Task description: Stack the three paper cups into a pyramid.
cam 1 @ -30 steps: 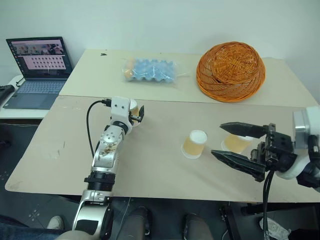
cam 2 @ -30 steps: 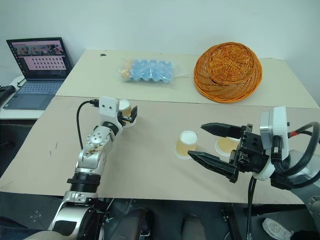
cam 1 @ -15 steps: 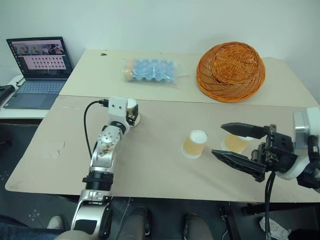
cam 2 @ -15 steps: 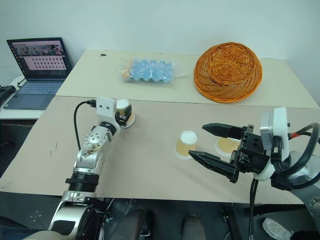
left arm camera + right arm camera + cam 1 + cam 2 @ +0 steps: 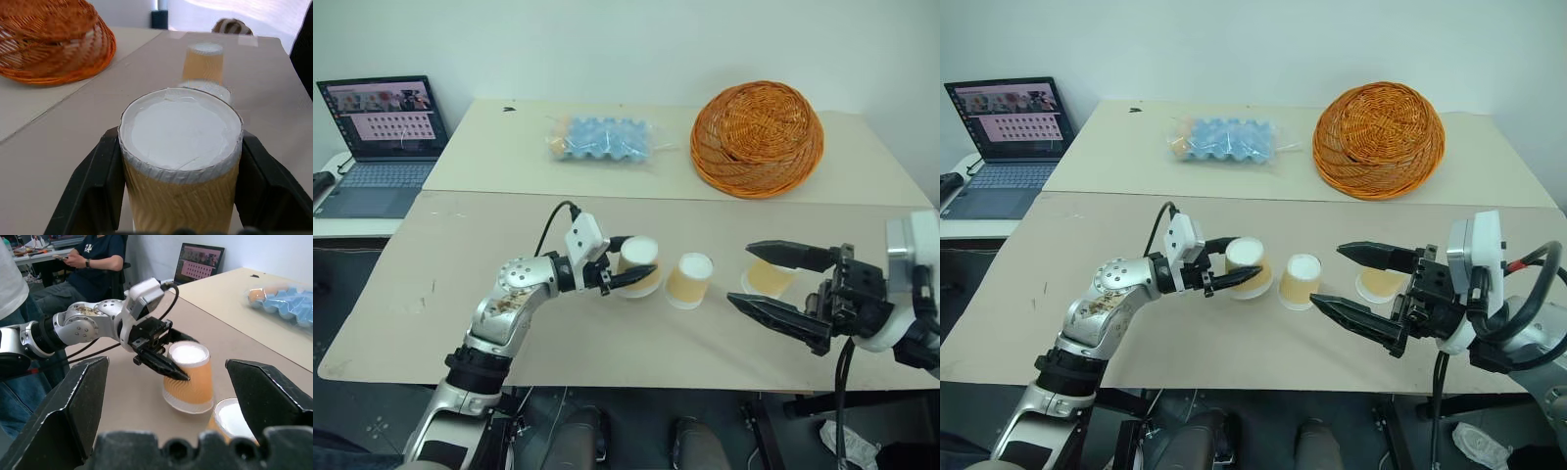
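Paper cups, three of them, are upside down with their white bases up in a loose row along the near half of the front table (image 5: 431, 284), none stacked on another. The left cup (image 5: 639, 264) is clamped between the black fingers of the left gripper (image 5: 628, 265), which reaches in level from the table's left side; the left wrist view shows a finger pressed against each side of the cup's tan-orange wall. Its rim is held a little above the table surface, slightly tilted. The middle cup (image 5: 689, 280) stands just beside it to the right, apart from the fingers. The right cup (image 5: 769, 278) stands farther along toward the table's right edge, between the two spread fingers of the right gripper (image 5: 771, 286) as seen from the head camera; that gripper's fingers stand wide apart and touch nothing, held above the table near its front right corner.

On the rear table, an orange wicker basket (image 5: 759, 138) lies overturned near the right end, and a blue egg tray (image 5: 603, 139) in a clear wrapper sits around the middle. An open laptop (image 5: 380, 132) rests on a separate desk at far left — a seated person (image 5: 93, 257) appears to the left of it in the right wrist view
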Available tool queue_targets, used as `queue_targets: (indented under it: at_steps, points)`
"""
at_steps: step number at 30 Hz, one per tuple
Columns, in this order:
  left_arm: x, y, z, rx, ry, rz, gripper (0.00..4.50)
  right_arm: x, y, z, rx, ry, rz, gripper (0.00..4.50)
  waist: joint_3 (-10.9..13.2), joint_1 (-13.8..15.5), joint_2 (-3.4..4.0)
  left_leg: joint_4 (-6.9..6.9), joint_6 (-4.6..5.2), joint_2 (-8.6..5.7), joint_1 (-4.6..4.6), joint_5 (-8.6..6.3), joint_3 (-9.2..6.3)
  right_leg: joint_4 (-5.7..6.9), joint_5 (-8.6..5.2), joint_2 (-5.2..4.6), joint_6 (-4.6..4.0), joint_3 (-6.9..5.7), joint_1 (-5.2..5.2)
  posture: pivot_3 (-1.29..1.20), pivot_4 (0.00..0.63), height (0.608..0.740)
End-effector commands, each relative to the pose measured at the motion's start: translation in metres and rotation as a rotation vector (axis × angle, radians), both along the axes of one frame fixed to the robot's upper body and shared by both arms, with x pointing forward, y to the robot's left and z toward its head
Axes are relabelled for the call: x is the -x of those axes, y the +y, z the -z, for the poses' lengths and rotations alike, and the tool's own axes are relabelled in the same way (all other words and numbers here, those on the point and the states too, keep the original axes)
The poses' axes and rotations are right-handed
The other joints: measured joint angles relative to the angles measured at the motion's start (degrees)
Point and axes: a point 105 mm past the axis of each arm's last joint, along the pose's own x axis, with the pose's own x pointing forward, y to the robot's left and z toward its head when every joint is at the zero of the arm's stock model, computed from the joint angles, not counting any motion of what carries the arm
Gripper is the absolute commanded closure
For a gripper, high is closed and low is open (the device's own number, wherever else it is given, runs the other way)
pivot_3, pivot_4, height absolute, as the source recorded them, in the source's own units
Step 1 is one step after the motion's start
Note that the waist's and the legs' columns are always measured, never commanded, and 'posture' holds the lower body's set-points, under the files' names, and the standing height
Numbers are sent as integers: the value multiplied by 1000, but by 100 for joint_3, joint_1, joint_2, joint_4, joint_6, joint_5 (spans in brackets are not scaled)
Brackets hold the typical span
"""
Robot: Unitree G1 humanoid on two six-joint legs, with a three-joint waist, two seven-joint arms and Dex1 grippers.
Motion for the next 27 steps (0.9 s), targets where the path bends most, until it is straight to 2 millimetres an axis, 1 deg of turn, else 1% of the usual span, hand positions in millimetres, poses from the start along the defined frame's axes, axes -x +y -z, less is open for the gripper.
queue_targets:
  at_steps: [1,4,8,10,14,20,27]
  points:
    - [-11,2,-14,-7,-57,18,2067,7,-1,-9,4,-60,17,0,1,22,-1,1,4,-1,0,-2,0,-2,-1,0,1,0,-6,0,150,726]
    - [-11,-1,-9,-29,-41,53,2067,8,-2,-9,5,-65,33,0,1,30,-1,2,12,-5,0,-7,-2,-8,-1,-3,3,0,-8,0,150,726]
    - [-4,-6,2,-71,-21,124,2067,9,-3,-10,8,-67,43,0,0,28,-1,1,12,-4,-3,-7,-1,-8,-1,-3,3,1,8,0,150,726]
    - [2,-11,7,-88,-17,176,2067,10,-4,-10,9,-69,51,0,0,27,-1,1,11,-2,-2,-6,-1,-7,-2,-4,3,1,9,0,150,726]
    - [1,-20,6,-76,-24,186,2067,10,-4,-11,11,-68,55,0,0,36,-1,2,12,-3,-2,-7,-4,-10,-2,-9,3,1,10,0,150,726]
    - [-9,-28,5,-70,-37,161,2067,12,-5,-12,10,-73,63,0,0,43,-1,2,12,-4,-2,-7,-4,-8,-1,-10,3,0,14,0,150,726]
    - [-8,-40,8,-82,-43,194,2067,11,-6,-13,11,-78,68,0,0,40,-1,3,13,-4,-1,-7,-4,-9,-1,-10,3,-1,16,0,150,726]
